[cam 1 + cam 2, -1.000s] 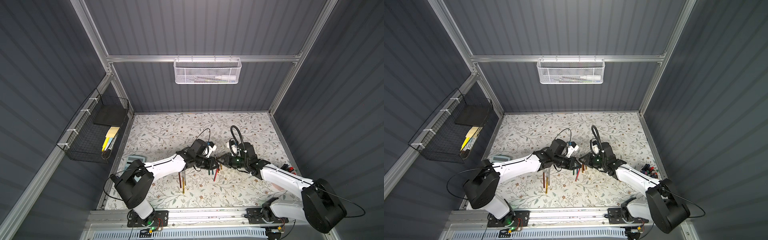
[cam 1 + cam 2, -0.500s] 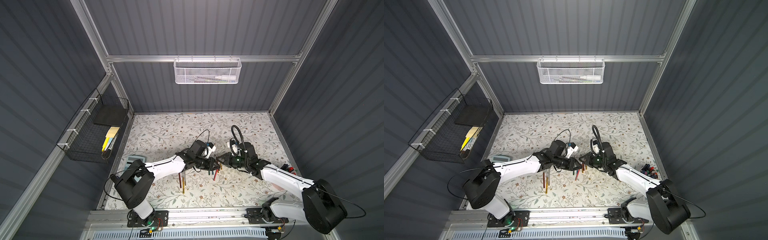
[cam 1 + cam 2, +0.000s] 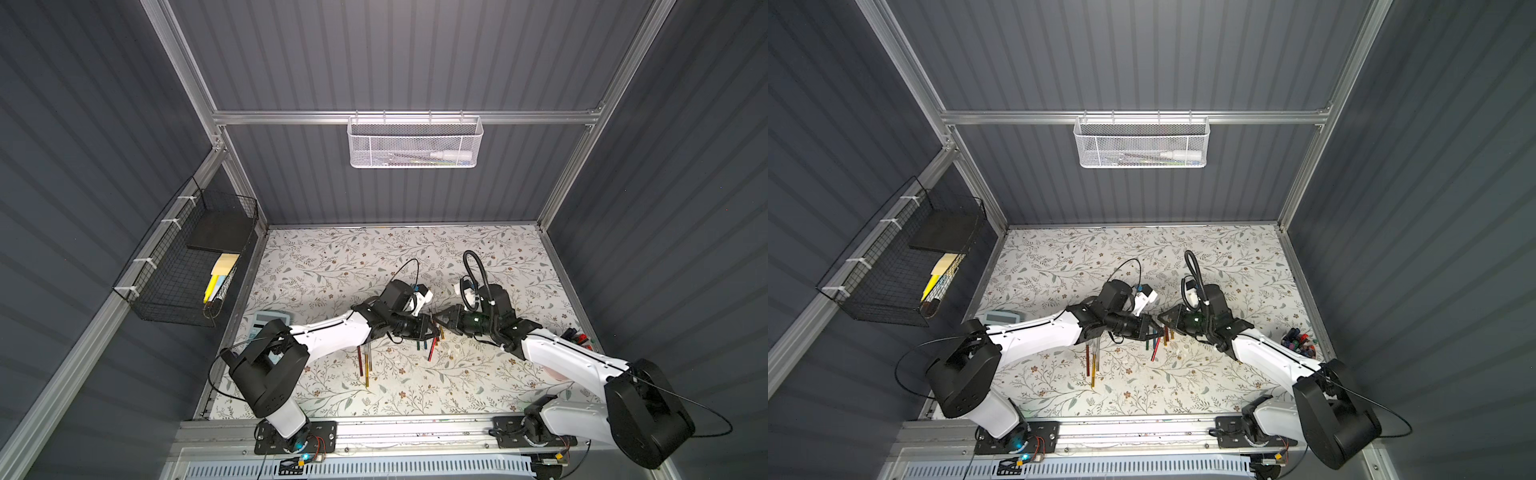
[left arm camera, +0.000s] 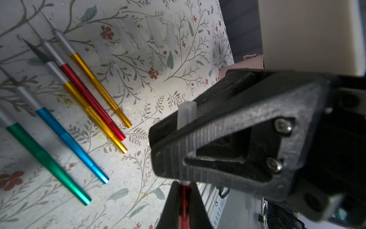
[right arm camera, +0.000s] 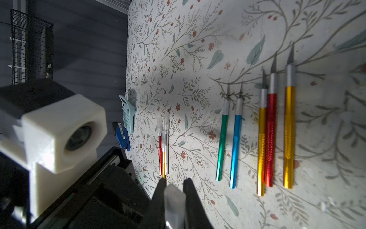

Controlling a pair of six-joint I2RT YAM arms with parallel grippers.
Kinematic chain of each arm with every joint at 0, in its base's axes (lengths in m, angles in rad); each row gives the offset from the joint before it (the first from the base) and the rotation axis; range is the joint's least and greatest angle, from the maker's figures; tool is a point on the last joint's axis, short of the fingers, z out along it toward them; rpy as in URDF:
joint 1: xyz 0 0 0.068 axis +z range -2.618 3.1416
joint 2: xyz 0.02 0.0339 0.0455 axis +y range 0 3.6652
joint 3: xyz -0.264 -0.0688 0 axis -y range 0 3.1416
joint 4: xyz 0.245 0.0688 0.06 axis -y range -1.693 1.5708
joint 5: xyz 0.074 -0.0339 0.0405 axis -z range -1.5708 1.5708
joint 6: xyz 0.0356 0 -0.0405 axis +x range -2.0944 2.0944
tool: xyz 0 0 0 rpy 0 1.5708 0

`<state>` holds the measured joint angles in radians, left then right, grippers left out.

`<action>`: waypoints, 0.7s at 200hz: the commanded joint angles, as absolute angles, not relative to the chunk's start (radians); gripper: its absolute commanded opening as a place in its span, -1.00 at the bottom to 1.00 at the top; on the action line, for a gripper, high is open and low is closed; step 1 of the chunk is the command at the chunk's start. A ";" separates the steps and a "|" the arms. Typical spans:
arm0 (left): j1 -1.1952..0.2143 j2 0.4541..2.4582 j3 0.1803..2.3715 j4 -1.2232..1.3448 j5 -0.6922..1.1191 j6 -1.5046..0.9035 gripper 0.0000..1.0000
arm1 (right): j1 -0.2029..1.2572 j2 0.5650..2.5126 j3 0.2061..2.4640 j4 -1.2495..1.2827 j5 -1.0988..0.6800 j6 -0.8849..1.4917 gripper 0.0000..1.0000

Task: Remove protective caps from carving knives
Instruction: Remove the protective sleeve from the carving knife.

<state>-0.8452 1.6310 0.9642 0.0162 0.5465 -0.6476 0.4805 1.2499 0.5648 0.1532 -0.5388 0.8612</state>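
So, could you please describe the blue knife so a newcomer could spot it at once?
On the floral tabletop, five uncapped knives lie side by side. The blue knife sits between the green knife and a gold one; no other handle is blue.

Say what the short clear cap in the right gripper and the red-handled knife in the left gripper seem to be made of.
Short clear cap: likely plastic, frosted and translucent; it looks milky, with soft edges and no sharp glints.
Red-handled carving knife: probably coloured metal, perhaps anodised aluminium, glossy; a bright highlight runs along its shaft.
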 commanded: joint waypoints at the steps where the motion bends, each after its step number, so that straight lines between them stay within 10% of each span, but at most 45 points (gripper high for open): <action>1: -0.841 1.621 0.954 0.000 0.536 -0.647 -0.90 | 0.482 1.226 0.566 0.146 -0.512 0.865 -0.81; 140: -0.904 1.641 0.990 -0.193 0.411 -0.548 -0.97 | 0.481 1.132 0.615 -0.099 -0.197 0.863 -0.92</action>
